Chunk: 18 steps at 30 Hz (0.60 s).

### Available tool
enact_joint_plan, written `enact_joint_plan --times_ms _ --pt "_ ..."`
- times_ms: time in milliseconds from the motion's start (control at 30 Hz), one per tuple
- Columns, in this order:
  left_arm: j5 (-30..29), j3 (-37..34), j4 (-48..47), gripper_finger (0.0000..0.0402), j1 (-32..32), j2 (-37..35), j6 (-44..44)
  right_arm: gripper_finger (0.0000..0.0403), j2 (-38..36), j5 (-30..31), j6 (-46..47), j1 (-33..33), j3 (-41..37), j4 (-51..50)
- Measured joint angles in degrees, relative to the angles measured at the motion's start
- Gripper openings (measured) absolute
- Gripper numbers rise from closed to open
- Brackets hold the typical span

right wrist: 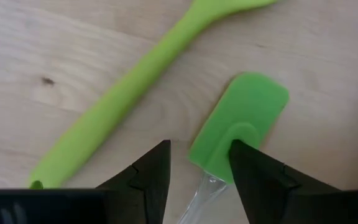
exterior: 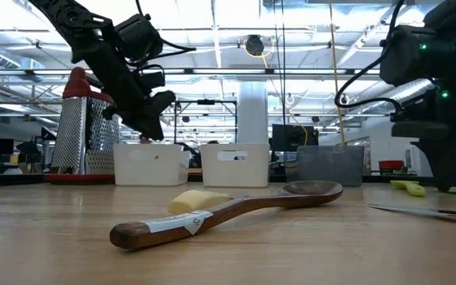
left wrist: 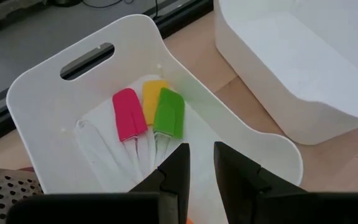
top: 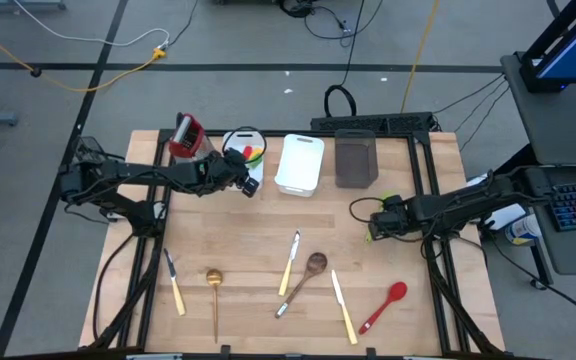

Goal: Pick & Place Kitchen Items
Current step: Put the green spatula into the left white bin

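My left gripper hovers over a white handled bin that holds pink, yellow and green clear-handled spatulas. Its fingers stand a little apart, with a speck of orange far back between them. My right gripper is open, low over the table's right side. Its fingers stand on either side of a green spatula, where the head meets the clear handle. A long green utensil lies beside it. A wooden spoon, a red spoon, a gold ladle and cream-handled knives lie toward the near edge. My right gripper comes from above. One fingertip overlaps the edge of the green spatula's head near the handle; I cannot tell whether it touches. The spatula lies flat on the table.
A second white bin and a grey bin stand at the far edge. A metal grater with a red top stands left of the bins. The knives lie at the near left and near the middle.
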Motion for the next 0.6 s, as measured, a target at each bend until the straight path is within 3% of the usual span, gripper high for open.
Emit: enact_joint_plan --times_ms 200,400,600 --pt "0.0 0.0 0.0 0.0076 0.0 0.0 0.0 0.0155 0.2 0.9 -2.1 -0.1 3.9 -5.7" --pt "0.0 0.0 0.0 0.0076 0.0 0.0 -0.1 0.0155 0.1 0.6 -9.7 -0.1 4.4 11.2" --pt "0.0 0.0 0.0 0.0076 0.0 0.0 -0.1 0.0155 -0.2 -0.8 -4.5 -0.1 6.1 -2.2"
